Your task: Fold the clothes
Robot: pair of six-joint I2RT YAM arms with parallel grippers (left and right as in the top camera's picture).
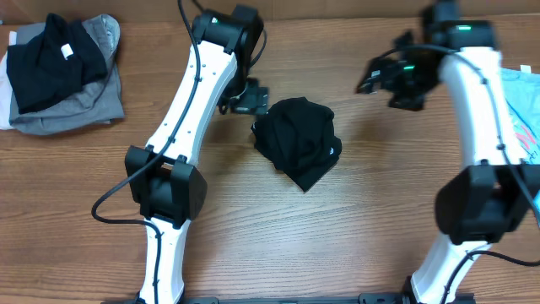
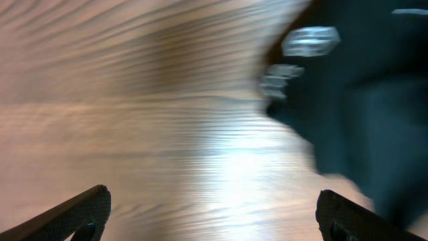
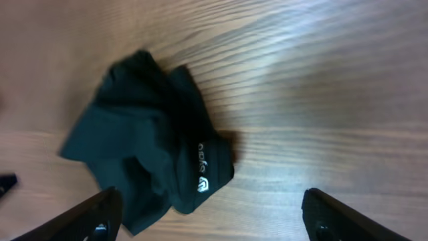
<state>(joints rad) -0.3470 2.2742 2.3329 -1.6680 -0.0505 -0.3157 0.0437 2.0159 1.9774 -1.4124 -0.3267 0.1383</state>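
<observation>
A crumpled black garment with a small white logo lies bunched at the middle of the wooden table. It also shows in the right wrist view and, blurred, at the right of the left wrist view. My left gripper is open and empty just left of the garment; its fingers frame bare wood. My right gripper is open and empty, raised to the right of the garment; its fingers span wood and the garment's lower edge.
A stack of folded clothes, black on grey, sits at the table's far left. A light blue patterned garment lies at the right edge.
</observation>
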